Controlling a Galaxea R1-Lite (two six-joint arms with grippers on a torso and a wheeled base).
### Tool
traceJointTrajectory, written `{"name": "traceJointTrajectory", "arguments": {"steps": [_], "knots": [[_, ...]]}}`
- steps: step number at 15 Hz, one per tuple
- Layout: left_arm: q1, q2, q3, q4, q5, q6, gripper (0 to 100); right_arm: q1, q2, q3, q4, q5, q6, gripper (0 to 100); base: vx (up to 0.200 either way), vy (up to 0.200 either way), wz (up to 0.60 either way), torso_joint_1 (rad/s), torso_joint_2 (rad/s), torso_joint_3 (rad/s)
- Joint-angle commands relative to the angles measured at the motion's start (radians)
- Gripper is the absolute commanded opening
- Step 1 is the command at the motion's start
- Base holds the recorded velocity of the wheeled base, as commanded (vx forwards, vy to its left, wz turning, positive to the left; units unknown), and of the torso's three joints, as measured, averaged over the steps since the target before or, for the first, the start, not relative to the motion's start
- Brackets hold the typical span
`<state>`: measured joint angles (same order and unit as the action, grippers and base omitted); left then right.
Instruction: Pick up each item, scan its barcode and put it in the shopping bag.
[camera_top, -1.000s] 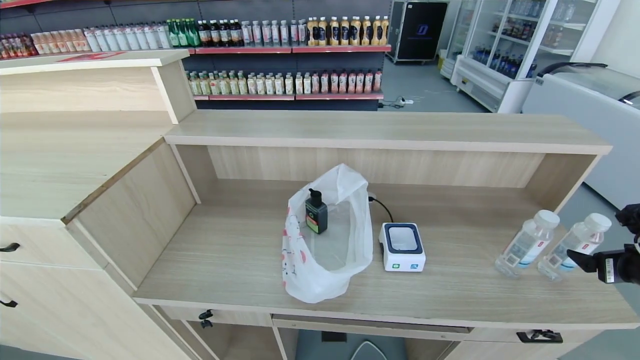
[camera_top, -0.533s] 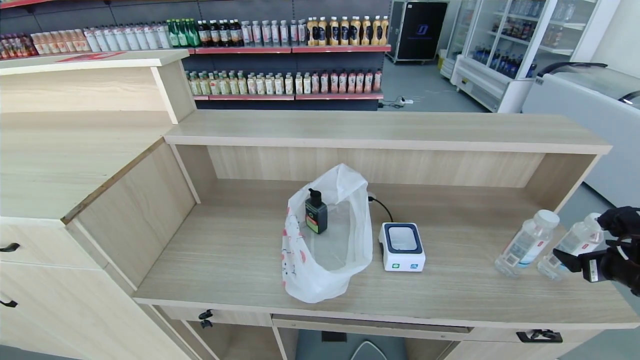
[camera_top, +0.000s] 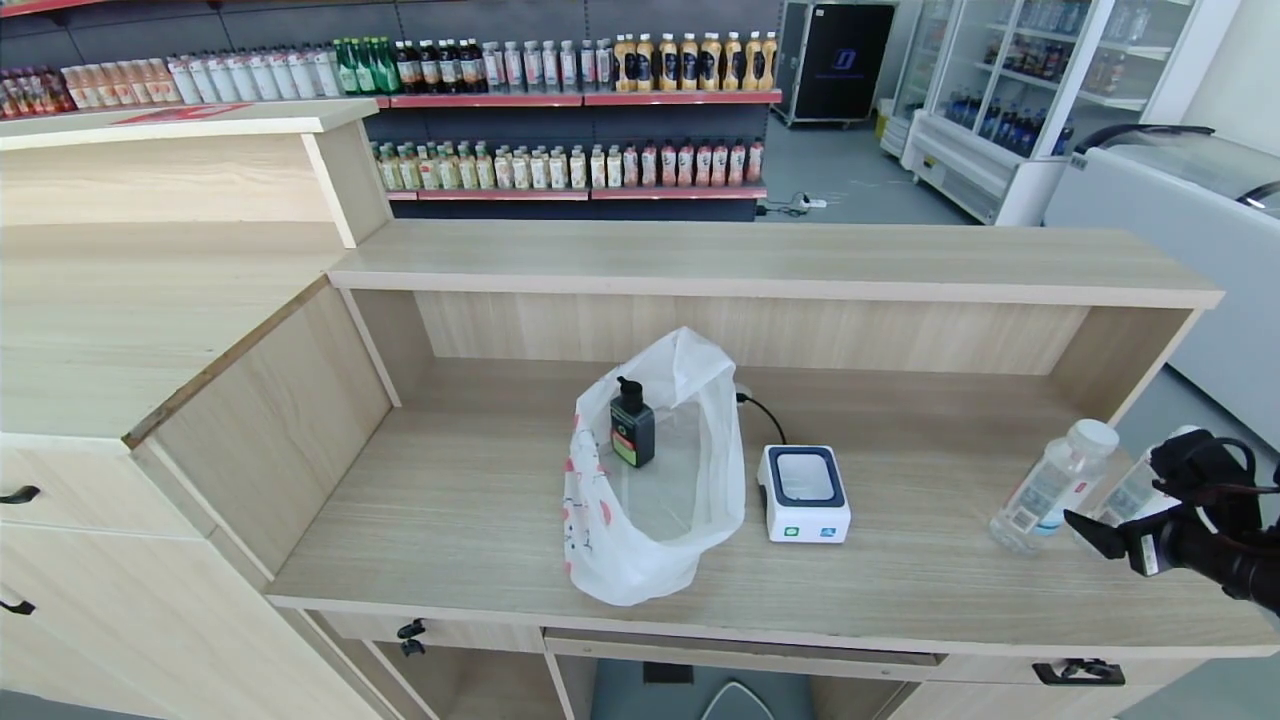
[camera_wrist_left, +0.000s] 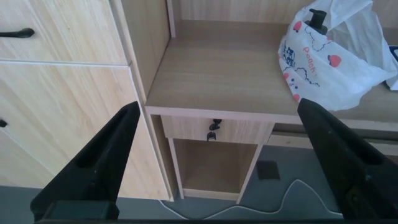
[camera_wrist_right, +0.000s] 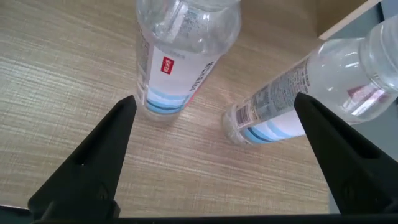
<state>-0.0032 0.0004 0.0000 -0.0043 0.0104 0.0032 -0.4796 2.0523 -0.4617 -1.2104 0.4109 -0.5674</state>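
Clear water bottle (camera_top: 1055, 480), white cap (camera_top: 1092, 437), red-and-blue label (camera_top: 1042, 500), standing

The counter (camera_top: 480, 520) is a light wooden top with a raised back wall and a higher shelf above it. Near its middle stands a white shopping bag (camera_top: 620, 560) with red marks, its mouth open upward. Just beside the bag, at 3 o'clock from it, lies a small white scanner (camera_top: 803, 493) with a dark window on top — the two are apart. A black cable (camera_top: 765, 413) runs from the scanner toward 11 o'clock, behind the bag. Well apart from the scanner, at 3 o'clock near the counter's end, stands a clear water bottle (camera_top: 1055, 485) with a white cap. A second bottle (camera_top: 1132, 492) of the same kind stands at 3 o'clock from the first, partly covered from sight.
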Motion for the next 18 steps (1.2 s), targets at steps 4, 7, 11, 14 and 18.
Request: {"name": "traceJointTrajectory", "arguments": {"steps": [4, 7, 11, 14, 18], "knots": [[0.0, 0.0, 0.0, 0.0, 0.0, 0.0, 100, 0.052, 0.104, -0.017, -0.057, 0.019, 0.006, 100, 0.0, 0.0, 0.0, 0.0, 0.0, 0.0], [0.0, 0.0, 0.0, 0.0, 0.0, 0.0, 100, 0.07, 0.143, -0.031, -0.06, 0.036, 0.038, 100, 0.0, 0.0, 0.0, 0.0, 0.0, 0.0], [0.0, 0.0, 0.0, 0.0, 0.0, 0.0, 100, 0.095, 0.173, -0.069, -0.077, 0.036, 0.067, 100, 0.0, 0.0, 0.0, 0.0, 0.0, 0.0], [0.0, 0.0, 0.0, 0.0, 0.0, 0.0, 100, 0.127, 0.206, -0.091, -0.106, 0.036, 0.106, 100, 0.0, 0.0, 0.0, 0.0, 0.0, 0.0], [0.0, 0.0, 0.0, 0.0, 0.0, 0.0, 100, 0.165, 0.236, -0.13, -0.106, 0.034, 0.141, 100, 0.0, 0.0, 0.0, 0.0, 0.0, 0.0]]}}
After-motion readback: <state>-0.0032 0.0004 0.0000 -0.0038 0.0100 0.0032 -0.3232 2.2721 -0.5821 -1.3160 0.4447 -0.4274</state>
